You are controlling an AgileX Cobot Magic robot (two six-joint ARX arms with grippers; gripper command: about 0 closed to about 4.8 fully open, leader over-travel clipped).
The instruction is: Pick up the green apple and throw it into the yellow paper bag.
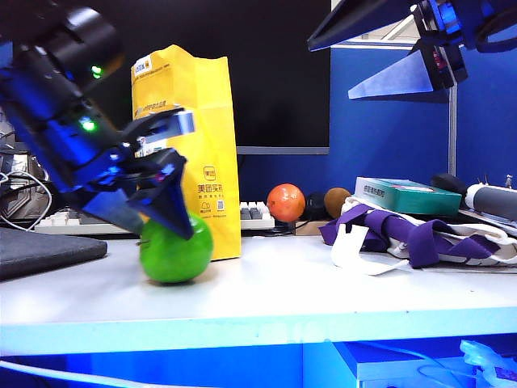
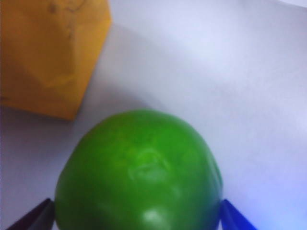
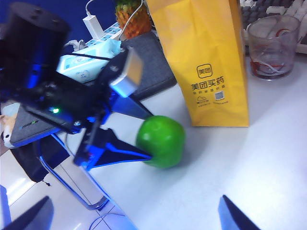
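- Task barely started: the green apple (image 1: 176, 250) sits on the white table (image 1: 323, 283), just beside the foot of the yellow paper bag (image 1: 194, 145), which stands upright.
- Left gripper (image 1: 166, 174) is down at the apple with jaws spread wide, one finger either side; no squeeze visible, so apple not grasped yet.
- Left to do, by judgement: close on the apple, lift, carry above the bag mouth, release.
- Right gripper (image 1: 420, 56) hangs high on the right, jaws wide, holding nothing, well apart from apple and bag.
- Left wrist view: apple (image 2: 139, 172) fills the space between both fingertips (image 2: 235, 218); bag corner (image 2: 48, 57) near.
- Right wrist view alone shows a glass cup (image 3: 272, 45) beside the bag (image 3: 206, 57) and the straddle from above.
- Only the exterior view shows an orange fruit (image 1: 285, 202) and a brown fruit (image 1: 335, 200) behind.
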